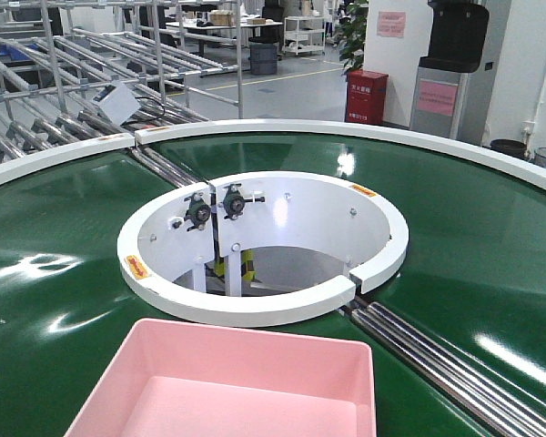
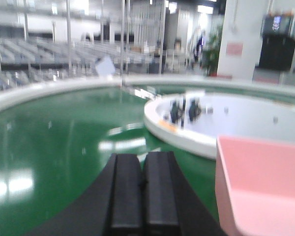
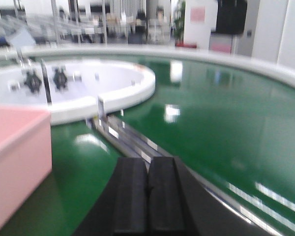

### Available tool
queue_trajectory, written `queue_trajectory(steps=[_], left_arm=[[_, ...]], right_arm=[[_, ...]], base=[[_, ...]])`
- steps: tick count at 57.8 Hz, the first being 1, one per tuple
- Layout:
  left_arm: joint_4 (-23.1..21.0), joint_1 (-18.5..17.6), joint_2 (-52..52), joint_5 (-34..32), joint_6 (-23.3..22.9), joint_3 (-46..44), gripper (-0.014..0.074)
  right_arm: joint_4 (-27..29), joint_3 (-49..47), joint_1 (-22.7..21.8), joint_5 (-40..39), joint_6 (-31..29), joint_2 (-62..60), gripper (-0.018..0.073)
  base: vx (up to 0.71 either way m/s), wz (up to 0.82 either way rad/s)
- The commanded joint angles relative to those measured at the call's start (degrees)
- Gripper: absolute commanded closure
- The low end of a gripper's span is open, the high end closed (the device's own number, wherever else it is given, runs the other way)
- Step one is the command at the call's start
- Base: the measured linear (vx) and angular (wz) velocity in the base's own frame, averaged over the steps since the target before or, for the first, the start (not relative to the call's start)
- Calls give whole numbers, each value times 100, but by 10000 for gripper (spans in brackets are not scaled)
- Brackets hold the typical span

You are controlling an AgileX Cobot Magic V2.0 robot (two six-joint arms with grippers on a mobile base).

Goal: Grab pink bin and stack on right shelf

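Resting on green belt (image 1: 55,246) — pink bin (image 1: 255,353) (white ring (image 1: 255,308) beyond).

Smooth pale-pink plastic with a soft sheen for the pink bin (image 2: 265,187), just right of the matt black left hand (image 2: 141,162). Glossy green belt (image 2: 49,147) beneath, bright with reflections. Ahead of the matt black right hand (image 3: 147,164), polished metal rollers (image 3: 132,142).

**Factory floor with a ring conveyor**

A wide green conveyor belt (image 1: 64,237) curves around a white hub (image 1: 282,305), with a pink bin (image 1: 255,355) on it. Behind it stand steel roller racks (image 1: 36,118), a red cabinet (image 1: 367,96) and work tables (image 1: 214,27) on a bare grey floor (image 1: 291,91).
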Motion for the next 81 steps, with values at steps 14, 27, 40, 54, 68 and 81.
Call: queue_trajectory(steps=[14,27,40,54,68,81], left_arm=[[1018,1,680,44,194,-2606,604],[1018,1,2392,362,194,-3841,588],[1018,1,3583,805,194,-3859,428],[1002,1,4481,823,-23,-3717,160],[834,-293,5524,1388,-115,-4226,125],[-75,-1010,6961,2522,792,-5702,127]], right_arm=[[-62,-2342,-18,91,22,928,571],[-55,-3285,-18,229,-32,2425,567],[-42,-3311,-18,235,-15,3526,449],[-22,-3288,-18,229,-9,4316,130],[1028,-3896,-11,1423,-73,5578,39],[1850,-5360,926,2406,-643,7222,41]], base=[[0,0],[0,0],[0,0],[0,0],[0,0],[0,0]])
